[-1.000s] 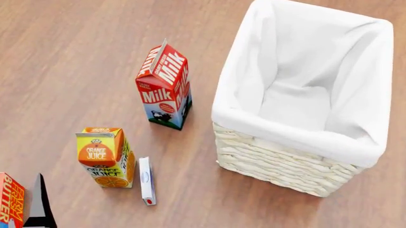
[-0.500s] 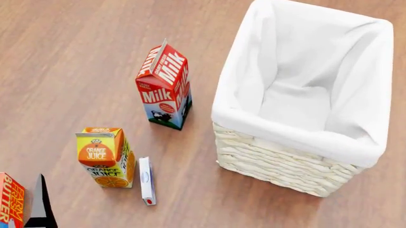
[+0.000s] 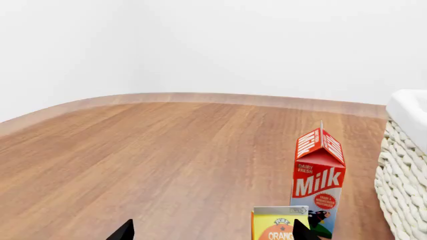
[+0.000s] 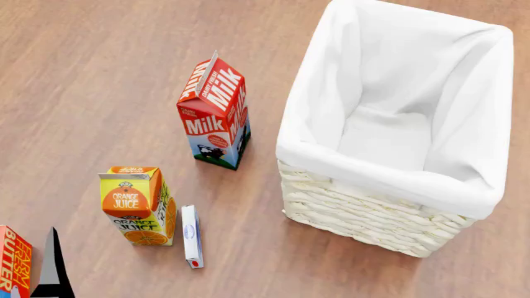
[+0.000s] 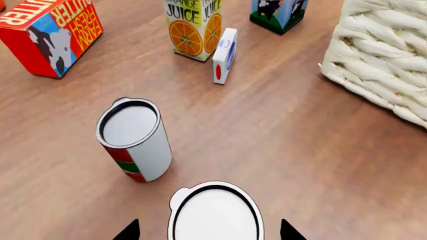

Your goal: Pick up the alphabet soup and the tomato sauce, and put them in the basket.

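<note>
Wooden desk (image 4: 99, 81) fills every view, with white wall behind in the left wrist view. On the right stands the basket (image 4: 364, 214), empty, open for the cans. In the right wrist view the right gripper (image 5: 208, 231) hangs open, its 2 tips straddling a can (image 5: 215, 212) seen only from above, probably the soup. Just beyond it stands the tomato sauce (image 5: 137, 142). The left gripper (image 3: 210, 232) is also open and holds nothing, facing the milk (image 3: 319, 182) and juice (image 3: 280, 224) cartons.
</note>
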